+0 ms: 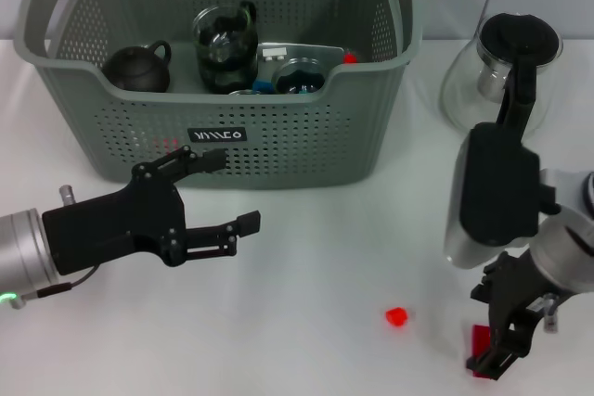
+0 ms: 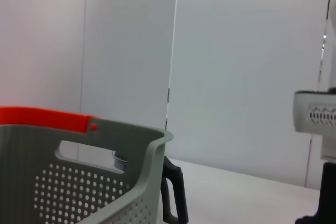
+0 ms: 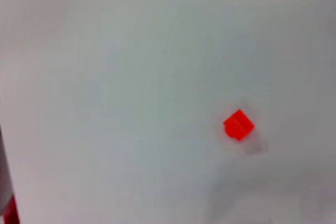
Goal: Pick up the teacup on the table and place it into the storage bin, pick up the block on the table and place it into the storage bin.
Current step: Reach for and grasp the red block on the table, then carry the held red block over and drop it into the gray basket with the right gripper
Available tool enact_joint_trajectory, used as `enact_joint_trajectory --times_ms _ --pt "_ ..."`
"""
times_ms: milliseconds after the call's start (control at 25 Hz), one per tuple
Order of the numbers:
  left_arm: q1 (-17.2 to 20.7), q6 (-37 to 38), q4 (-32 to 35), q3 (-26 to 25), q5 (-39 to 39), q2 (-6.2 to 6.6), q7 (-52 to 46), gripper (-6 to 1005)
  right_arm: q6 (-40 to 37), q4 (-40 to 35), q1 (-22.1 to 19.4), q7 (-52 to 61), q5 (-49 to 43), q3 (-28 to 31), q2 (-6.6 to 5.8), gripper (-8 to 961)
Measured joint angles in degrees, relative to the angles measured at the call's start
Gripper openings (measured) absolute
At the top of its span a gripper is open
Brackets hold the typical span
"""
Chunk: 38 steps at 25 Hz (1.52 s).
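Observation:
The grey-green storage bin (image 1: 278,150) stands at the back of the table, and its orange-handled corner (image 2: 105,182) shows in the left wrist view. No teacup stands on the table. Inside the bin are a black teapot (image 1: 137,67), a glass jar (image 1: 225,48) and a dark round vessel (image 1: 302,76). A small red block (image 1: 396,315) (image 3: 238,125) lies on the white table at the front right. My left gripper (image 1: 232,194) hangs open and empty just before the bin's front wall. My right gripper (image 1: 494,351) is at the front right edge, to the right of the block, with a red piece (image 1: 480,362) beside its fingers.
A glass jug (image 1: 506,71) with a black lid and handle stands at the back right, beside the bin. The bin also holds a flat grey piece (image 1: 297,51) and small blue items. The right arm's white casing (image 2: 315,119) shows in the left wrist view.

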Motion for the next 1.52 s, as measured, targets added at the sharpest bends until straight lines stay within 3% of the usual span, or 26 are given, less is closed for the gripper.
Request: enact_joint_trajectory --times_ms 240,1000,1520 --pt "0.03 -0.07 -0.01 -0.11 0.00 0.10 0.00 947 1.63 0.61 0.01 1.30 -0.14 -3.98 0.00 929" --pt "0.12 -0.60 -0.81 -0.11 0.00 0.05 0.00 947 3.89 1.64 -0.80 3.72 -3.78 -8.90 0.00 924" --pt "0.15 -0.77 -0.78 -0.11 0.00 0.11 0.01 947 3.53 0.18 -0.96 3.99 -4.04 -10.08 0.00 755"
